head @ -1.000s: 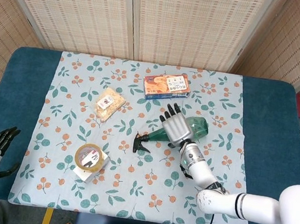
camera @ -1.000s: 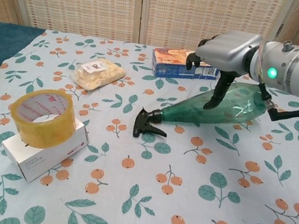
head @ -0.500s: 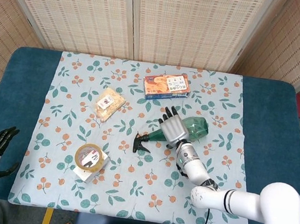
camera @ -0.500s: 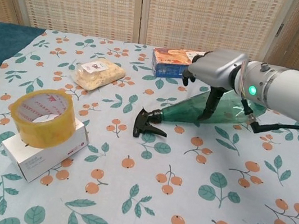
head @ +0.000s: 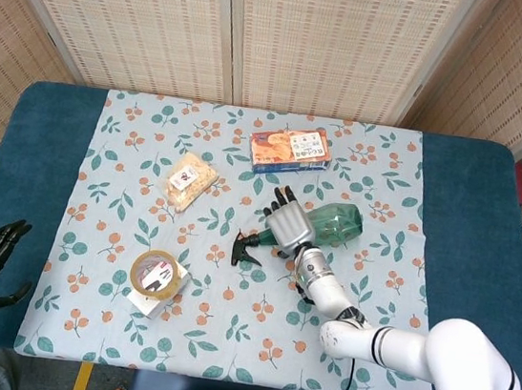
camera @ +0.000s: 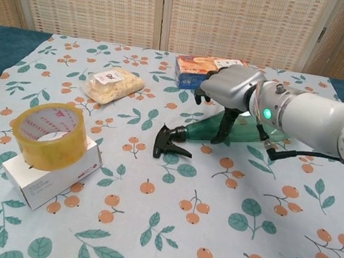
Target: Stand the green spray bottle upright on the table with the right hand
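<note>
The green spray bottle (camera: 237,130) lies flat (light, slippery plastic, it is judged); right hand (camera: 226,88) is spread above its neck, nothing clamped.

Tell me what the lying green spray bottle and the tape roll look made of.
Green spray bottle: likely clear-tinted glossy plastic, since the cloth pattern shows through it; black trigger head looks like matte plastic. Yellowish roll of packing tape: probably translucent glossy plastic film, on a white box.

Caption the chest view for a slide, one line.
Right hand poised over the green spray bottle lying on its side on the floral tablecloth, fingers apart, not yet gripping.
</note>
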{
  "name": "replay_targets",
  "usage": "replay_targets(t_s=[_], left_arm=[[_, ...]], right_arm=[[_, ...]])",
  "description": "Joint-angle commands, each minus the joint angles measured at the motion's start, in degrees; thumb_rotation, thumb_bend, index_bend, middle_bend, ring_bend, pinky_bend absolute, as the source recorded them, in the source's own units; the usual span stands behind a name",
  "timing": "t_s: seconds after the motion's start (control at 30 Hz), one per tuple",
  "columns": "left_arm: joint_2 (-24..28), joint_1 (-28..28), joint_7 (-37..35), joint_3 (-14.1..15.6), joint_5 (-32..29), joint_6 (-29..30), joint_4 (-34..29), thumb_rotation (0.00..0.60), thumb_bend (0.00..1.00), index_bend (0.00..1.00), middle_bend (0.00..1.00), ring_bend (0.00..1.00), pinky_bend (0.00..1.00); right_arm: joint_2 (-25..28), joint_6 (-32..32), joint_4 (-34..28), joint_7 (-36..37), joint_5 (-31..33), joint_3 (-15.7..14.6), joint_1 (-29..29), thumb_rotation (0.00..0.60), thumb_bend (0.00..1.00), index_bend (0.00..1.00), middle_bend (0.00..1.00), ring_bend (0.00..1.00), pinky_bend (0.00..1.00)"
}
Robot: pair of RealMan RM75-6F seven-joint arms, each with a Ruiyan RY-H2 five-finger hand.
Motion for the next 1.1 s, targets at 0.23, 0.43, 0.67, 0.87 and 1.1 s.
replay_targets(t_s=[0.23, 0.43, 0.67, 0.87, 1.1], left_arm=[[0.3, 0.1, -1.0, -0.1, -0.1, 0.2, -0.1, 0.600, 0.28, 0.00, 0.00, 0.00, 0.09], [0.3, 0.2, -2.1, -0.2, 0.0, 0.5, 0.2, 0.600, 0.28, 0.00, 0.00, 0.00, 0.10], [0.4, 0.3, -2.9, -0.1, 0.1, 0.6, 0.5, 0.600, 0.28, 0.00, 0.00, 0.00, 0.10], [0.5, 0.4, -3.2, -0.1, 0.1, 0.6, 0.5, 0.600, 0.28, 0.00, 0.00, 0.00, 0.10], [0.7, 0.3, -4.0, 0.0, 0.0, 0.1, 0.3, 0.600, 0.28, 0.00, 0.00, 0.00, 0.10]], right_arm=[[-3.1, -1.9, 4.4, -0.4, 0.9, 0.8, 1.4, 0.600, 0.00, 0.27, 0.24, 0.00, 0.09], [-5.0, -2.2, 6.6, 0.0, -0.6, 1.1, 2.2, 0.600, 0.00, 0.32, 0.28, 0.02, 0.11], [-7.5, -3.5, 10.5, -0.2, -0.9, 0.6, 2.1, 0.600, 0.00, 0.38, 0.32, 0.06, 0.13], [-9.2, -4.2, 13.4, -0.4, -1.3, 0.3, 1.9, 0.600, 0.00, 0.44, 0.36, 0.10, 0.16], [-10.8, -3.5, 15.8, 1.5, -4.8, 0.5, 1.2, 0.600, 0.00, 0.65, 0.51, 0.29, 0.26]])
